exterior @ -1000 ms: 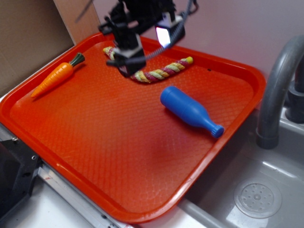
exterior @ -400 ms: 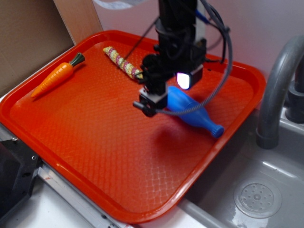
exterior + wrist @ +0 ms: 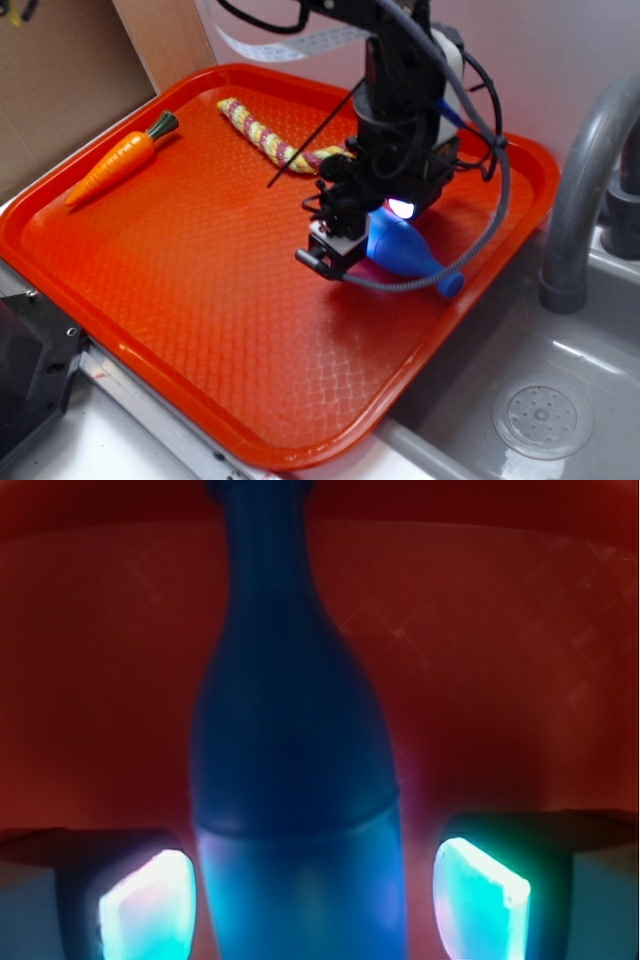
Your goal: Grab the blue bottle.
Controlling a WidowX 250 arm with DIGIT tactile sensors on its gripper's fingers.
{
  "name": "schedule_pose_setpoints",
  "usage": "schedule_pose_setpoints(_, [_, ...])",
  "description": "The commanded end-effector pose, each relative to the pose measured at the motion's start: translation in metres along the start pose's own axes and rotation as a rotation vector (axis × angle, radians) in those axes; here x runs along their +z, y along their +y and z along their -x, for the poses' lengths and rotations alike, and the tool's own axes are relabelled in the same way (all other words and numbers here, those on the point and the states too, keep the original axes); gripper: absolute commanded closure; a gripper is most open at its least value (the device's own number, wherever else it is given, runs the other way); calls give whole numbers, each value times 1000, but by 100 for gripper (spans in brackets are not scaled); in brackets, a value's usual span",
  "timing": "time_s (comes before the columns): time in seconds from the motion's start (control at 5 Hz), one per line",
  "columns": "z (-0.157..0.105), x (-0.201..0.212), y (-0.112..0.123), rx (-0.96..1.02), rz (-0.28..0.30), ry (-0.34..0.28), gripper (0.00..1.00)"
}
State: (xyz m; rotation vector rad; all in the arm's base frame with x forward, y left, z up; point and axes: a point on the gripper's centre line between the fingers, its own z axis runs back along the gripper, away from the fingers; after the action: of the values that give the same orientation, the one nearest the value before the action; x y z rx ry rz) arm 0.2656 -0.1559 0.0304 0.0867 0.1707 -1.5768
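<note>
blue bottle [image 3: 405,250]: lies flat on red tray [image 3: 200,300], right side, neck toward tray's right rim
tool [image 3: 310,900]: fingers apart, straddling bottle body, not touching
writing: none readable

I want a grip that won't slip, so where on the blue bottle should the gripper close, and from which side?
Grip the blue bottle across its wide cylindrical body, coming straight down from above. It lies on its side on the tray, and the open gripper already straddles the body, one finger on each side. The tapering neck would probably slip.
</note>
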Motion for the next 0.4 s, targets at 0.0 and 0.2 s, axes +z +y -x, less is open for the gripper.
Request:
schedule_pose_setpoints(0.0, [-11, -1, -16, 37, -47, 16, 100])
schedule_pose_setpoints(0.2, [-12, -4, -19, 61, -70, 23, 100])
